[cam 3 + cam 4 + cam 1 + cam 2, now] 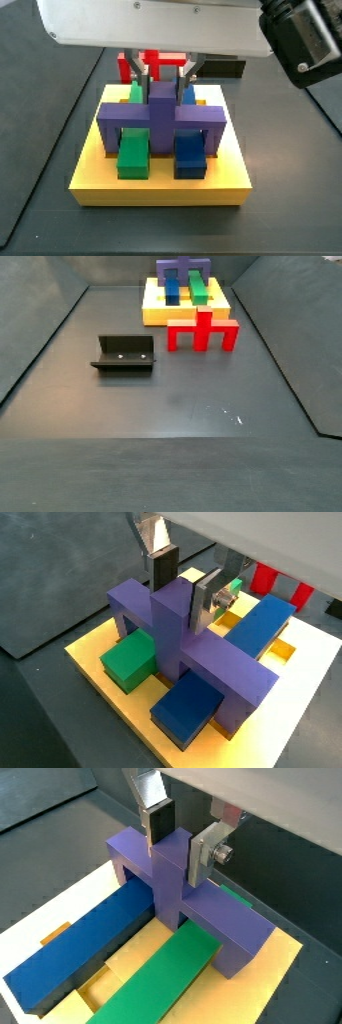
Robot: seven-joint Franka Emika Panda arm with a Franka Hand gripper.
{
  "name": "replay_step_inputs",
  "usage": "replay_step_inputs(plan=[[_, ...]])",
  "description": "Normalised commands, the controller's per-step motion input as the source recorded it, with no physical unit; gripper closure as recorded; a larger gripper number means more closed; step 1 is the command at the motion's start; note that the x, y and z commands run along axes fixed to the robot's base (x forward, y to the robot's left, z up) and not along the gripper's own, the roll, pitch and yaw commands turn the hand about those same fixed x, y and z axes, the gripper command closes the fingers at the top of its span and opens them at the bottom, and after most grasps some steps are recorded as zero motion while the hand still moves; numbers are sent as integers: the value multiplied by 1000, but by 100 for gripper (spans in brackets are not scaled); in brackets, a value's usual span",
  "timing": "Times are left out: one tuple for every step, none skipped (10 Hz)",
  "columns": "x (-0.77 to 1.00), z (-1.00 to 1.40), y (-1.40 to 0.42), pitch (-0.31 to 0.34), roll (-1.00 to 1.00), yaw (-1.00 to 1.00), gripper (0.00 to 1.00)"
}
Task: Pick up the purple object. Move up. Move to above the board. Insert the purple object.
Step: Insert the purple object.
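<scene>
The purple object (201,662) sits on the yellow board (91,652), its crossbar spanning the green bar (130,660) and the blue bar (187,707), with its legs down on the board in a side view (160,110). My gripper (183,607) straddles the top of the central stem, with the dark pad on one side and the silver finger on the other, both against it; this also shows in a wrist view (177,860). In a side view the purple object (181,271) stands on the board (181,316) at the far end and the gripper is out of frame.
The red piece (201,331) stands on the floor just in front of the board. The black fixture (124,353) stands to the left of it. Dark floor stretches toward the near edge.
</scene>
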Motion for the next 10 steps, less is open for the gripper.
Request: replay_step_inputs(plan=[[0, -140, -66, 0, 7, 0, 100], [0, -6, -231, 0, -16, 0, 100], [0, 0, -243, 0, -30, 0, 100], [0, 0, -194, -7, -37, 0, 100], [0, -40, -60, 0, -14, 0, 100], [40, -151, 0, 0, 0, 0, 100], [206, -340, 160, 0, 0, -29, 100], [126, -446, 151, 0, 0, -69, 100], [69, -514, 94, -19, -17, -74, 100], [40, -609, 89, -59, -71, -54, 100]])
